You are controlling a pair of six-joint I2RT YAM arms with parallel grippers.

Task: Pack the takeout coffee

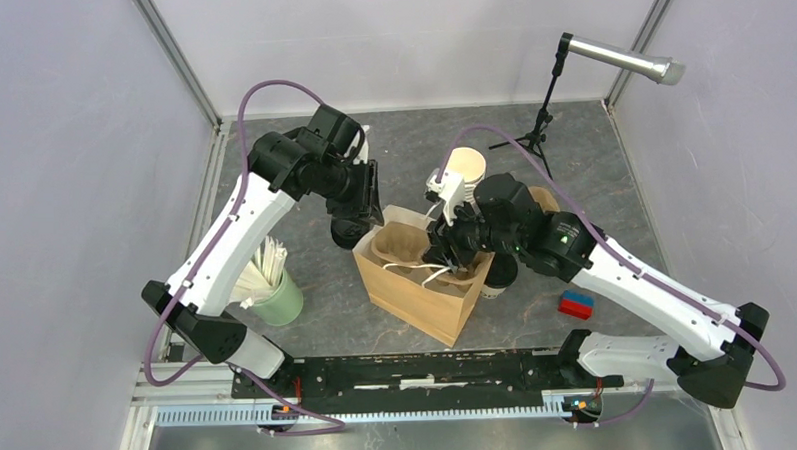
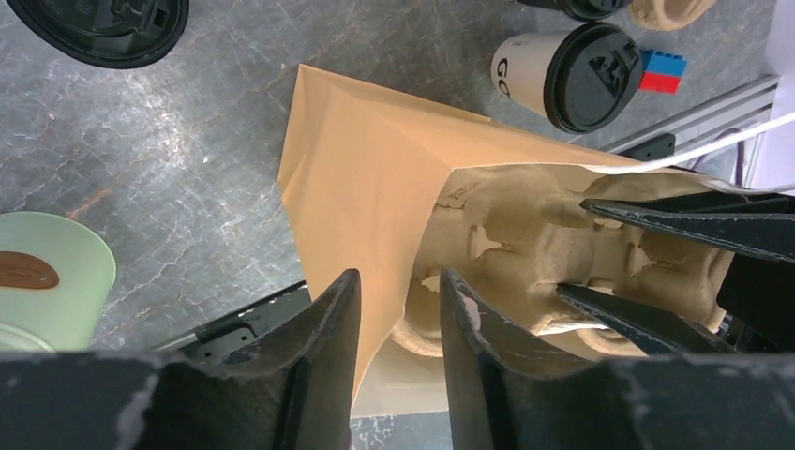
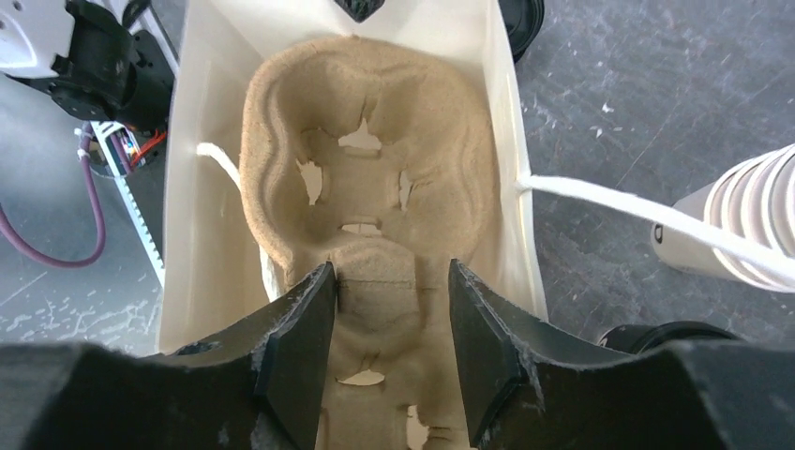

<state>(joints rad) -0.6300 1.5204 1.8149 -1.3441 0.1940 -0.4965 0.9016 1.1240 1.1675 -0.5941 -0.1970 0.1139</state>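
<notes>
**Top view.** A brown paper bag [image 1: 417, 299] is found standing open at the middle of the bench [image 1: 623, 177], with a moulded cup tray [image 1: 400, 247] lodged in its mouth. The left arm [image 1: 230, 236] is positioned at the bag's far left corner. The right arm [image 1: 616, 272] extends into the bag from the side of the bench's right edge. One lidded coffee cup [image 1: 498, 279] is noted upright on the bench, just beside the bag's right wall and partly covered by the right arm, so it is outside the bag. A stack of lidless cups [image 1: 464, 166] is recorded behind the bag toward the far edge. A green cup [image 1: 279, 299] is seen near the left edge, and a red-and-blue block [image 1: 577, 304] toward the right edge.

**Left wrist view.** The left jaws are observed parted, with the bag's wall passing through the gap between them. The wall is not pinched and the hold is judged released. Loose black lids [image 2: 103, 28] are seen on the bench beyond the bag.

**Right wrist view.** The right jaws are set on either side of the tray's middle ridge, inside the bag. Whether the ridge is pressed or merely straddled cannot be told. A white cord handle [image 3: 600, 197] is seen at the bag's rim.
</notes>
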